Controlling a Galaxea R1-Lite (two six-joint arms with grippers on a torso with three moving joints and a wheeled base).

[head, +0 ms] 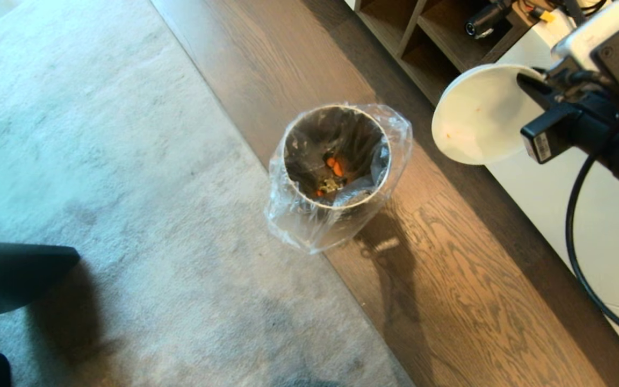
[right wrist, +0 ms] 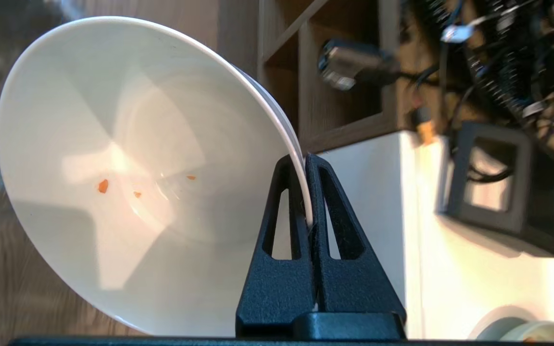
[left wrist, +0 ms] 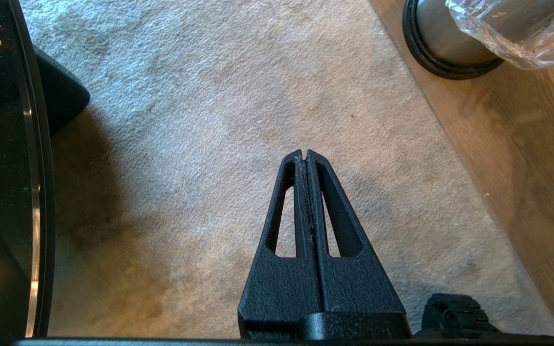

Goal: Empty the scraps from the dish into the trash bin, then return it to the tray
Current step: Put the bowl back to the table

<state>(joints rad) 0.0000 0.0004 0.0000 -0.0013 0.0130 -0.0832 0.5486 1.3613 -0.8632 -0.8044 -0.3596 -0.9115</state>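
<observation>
— What's on your left side?

— My left gripper (left wrist: 304, 156) hangs over the pale, nubbly carpet (head: 100, 161), its two black fingers pressed together on nothing. The glossy black tabletop (left wrist: 3, 192) edges in beside it.

— And the bin?

— The trash bin (head: 336, 161), a silver-grey cylinder in a crinkly clear bag folded over its rim, stands on the wood-grain floor (head: 449, 279) right at the carpet's edge. Down in its dark inside lie the scraps (head: 333, 171): orange carrot slices and some pale yellowish bits.

— Where's the dish?

— To the right of the bin and above the floor, in my right gripper (right wrist: 307, 192). The jaws are clamped on its thin rim. The dish (right wrist: 128, 178) is round, glossy and white, tipped on its side with its hollow facing the bin, and only a few tiny orange flecks cling inside. Behind it are a white cabinet (head: 599, 226) and wooden shelving (head: 422, 37).
</observation>
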